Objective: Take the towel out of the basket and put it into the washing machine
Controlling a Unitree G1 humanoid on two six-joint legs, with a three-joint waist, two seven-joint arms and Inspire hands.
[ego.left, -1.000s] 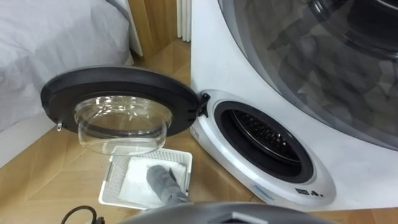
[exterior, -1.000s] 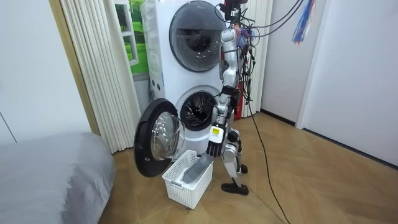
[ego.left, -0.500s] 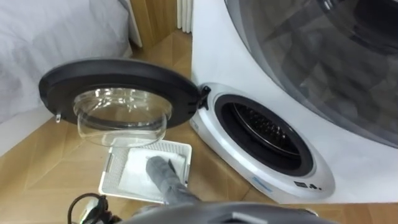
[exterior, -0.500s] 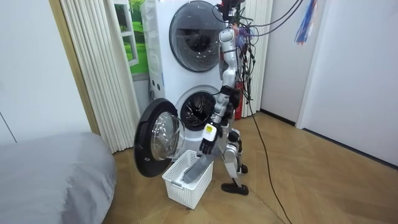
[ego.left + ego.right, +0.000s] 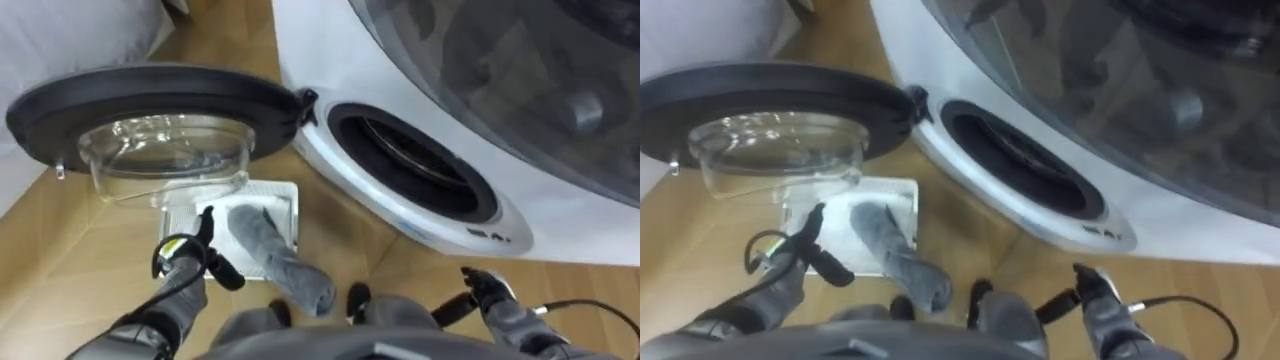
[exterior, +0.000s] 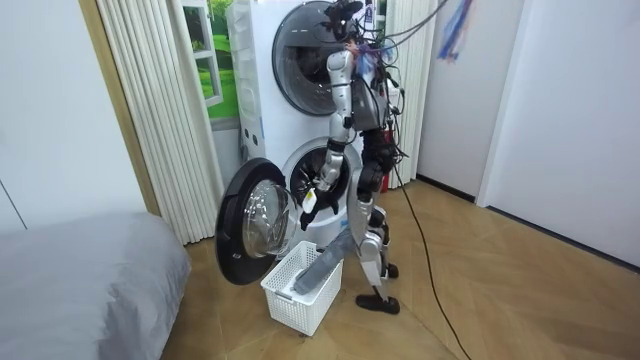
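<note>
A grey towel hangs out of a white basket and over its near rim, on the floor in front of the washing machine. The machine's round drum opening stands uncovered. Its black door with a glass bowl is swung wide to the left, over the basket's far side. My left hand hovers just left of the towel with fingers spread, holding nothing. My right hand is low at the right, below the drum opening, fingers relaxed and empty. In the room view I stand nearly upright beside the basket.
A second drum with a tinted door is stacked above the washing machine. A bed with grey cover lies left of the open door. Pale curtains hang behind it. Wooden floor stretches around the basket.
My head has tipped down and both arms have come into view. In the room view the left hand has risen from beside the basket to above it. The towel lies as before.
</note>
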